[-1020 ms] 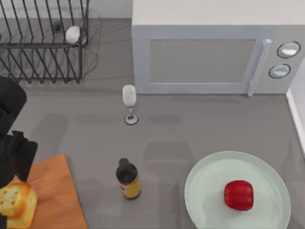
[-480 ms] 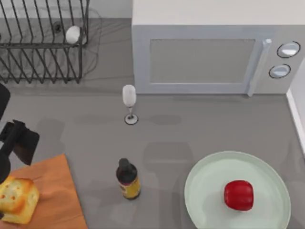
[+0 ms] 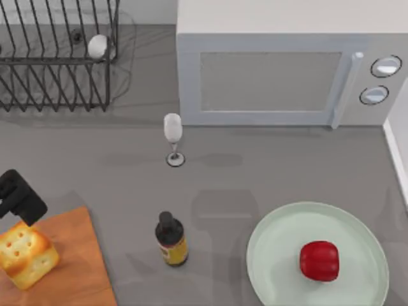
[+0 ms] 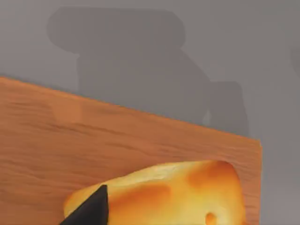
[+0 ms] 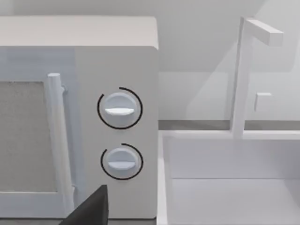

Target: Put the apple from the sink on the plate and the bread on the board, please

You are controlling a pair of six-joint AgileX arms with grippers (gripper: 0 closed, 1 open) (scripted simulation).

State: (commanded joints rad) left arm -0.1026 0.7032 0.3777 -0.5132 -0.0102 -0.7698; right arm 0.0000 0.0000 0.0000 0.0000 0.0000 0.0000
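The golden bread (image 3: 27, 255) lies on the orange-brown board (image 3: 73, 268) at the table's front left, free of any grip. My left gripper (image 3: 20, 199) hovers just behind it, open, at the board's back corner. In the left wrist view one dark fingertip (image 4: 91, 212) shows beside the bread (image 4: 178, 192) with the board (image 4: 93, 140) beneath. The red apple (image 3: 319, 260) rests on the mint-green plate (image 3: 271, 255) at the front right. The right wrist view looks at the microwave's knobs, with the white sink (image 5: 225, 187) at the right, and one fingertip (image 5: 91, 208) of my open right gripper at the bottom.
A dark bottle (image 3: 171, 239) stands between board and plate. A wine glass (image 3: 173, 135) stands in front of the microwave (image 3: 287, 70). A black wire rack (image 3: 57, 70) holding a white egg-like thing (image 3: 97, 46) fills the back left. A faucet (image 5: 243, 75) rises behind the sink.
My left arm has drawn back toward the left edge, off the bread. The bread has turned a little and settled on the board. Apple and plate have not moved.
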